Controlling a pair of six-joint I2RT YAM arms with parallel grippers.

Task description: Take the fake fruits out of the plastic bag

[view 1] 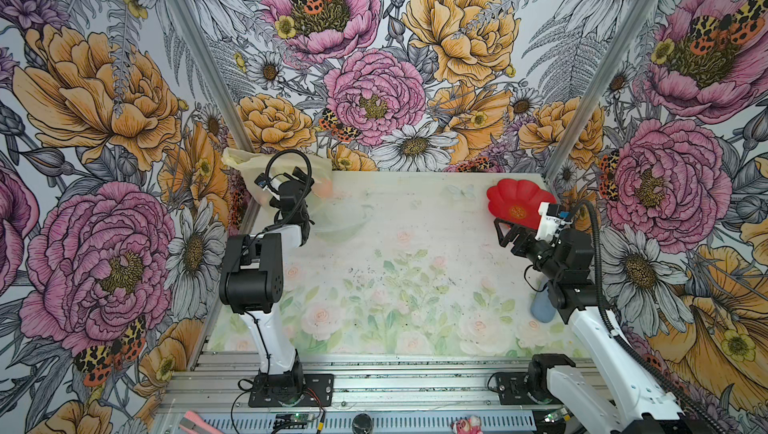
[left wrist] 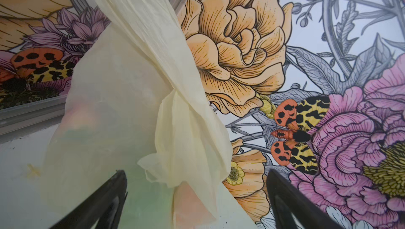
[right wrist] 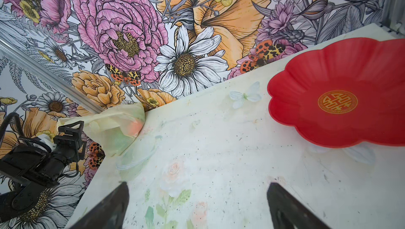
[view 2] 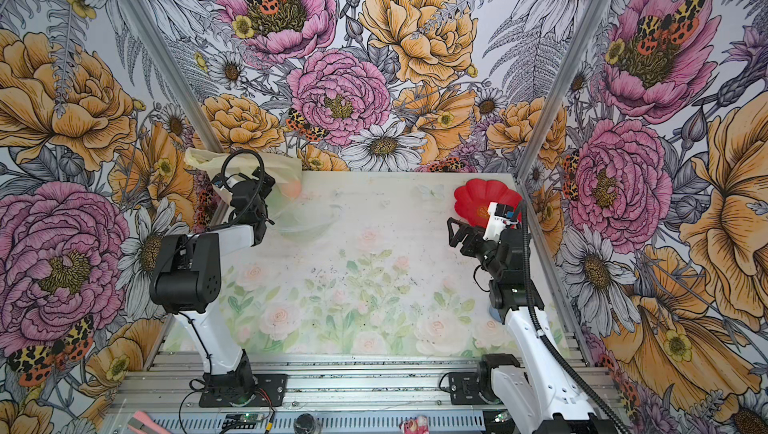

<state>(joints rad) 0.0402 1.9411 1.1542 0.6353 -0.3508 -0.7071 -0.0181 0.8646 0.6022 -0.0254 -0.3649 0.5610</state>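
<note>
The plastic bag (view 1: 245,164) (view 2: 203,160) is pale yellow and crinkled, and sits in the back left corner against the wall. The fake fruits show only as blurred colour through the film: an orange patch (view 1: 326,189) (right wrist: 135,127) and a green patch (right wrist: 118,140). My left gripper (view 1: 301,176) (left wrist: 195,173) is open right at the bag. The bag's twisted, gathered neck (left wrist: 175,98) hangs just ahead, between the wide-apart jaws. My right gripper (view 1: 505,232) (right wrist: 197,184) is open above bare table, with nothing between its fingers.
A red flower-shaped plate (view 1: 515,199) (right wrist: 328,89) lies at the back right, just beyond my right gripper. A grey-blue pad (view 1: 542,307) lies under the right arm. A clear round thing (view 1: 336,220) rests on the floral mat beside the bag. Walls close in at left, back and right.
</note>
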